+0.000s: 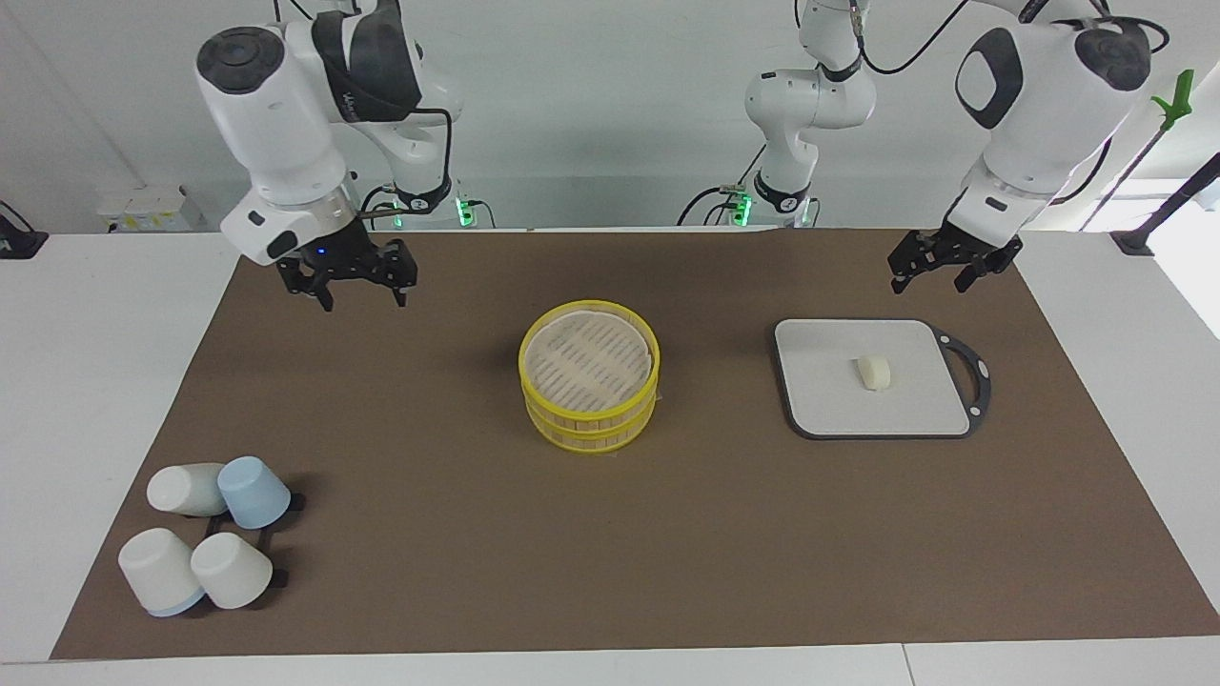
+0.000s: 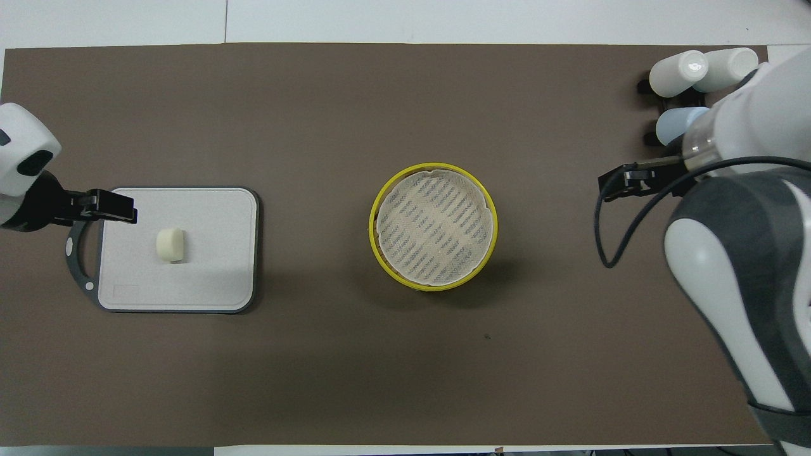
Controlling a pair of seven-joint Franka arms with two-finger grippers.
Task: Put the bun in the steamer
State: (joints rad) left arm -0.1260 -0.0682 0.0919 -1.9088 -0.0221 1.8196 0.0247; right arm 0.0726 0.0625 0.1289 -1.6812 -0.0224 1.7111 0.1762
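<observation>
A white tabletop (image 1: pixel 86 400) carries a brown mat (image 1: pixel 610 534); a plain white wall (image 1: pixel 591 114) rises at the robots' end.
</observation>
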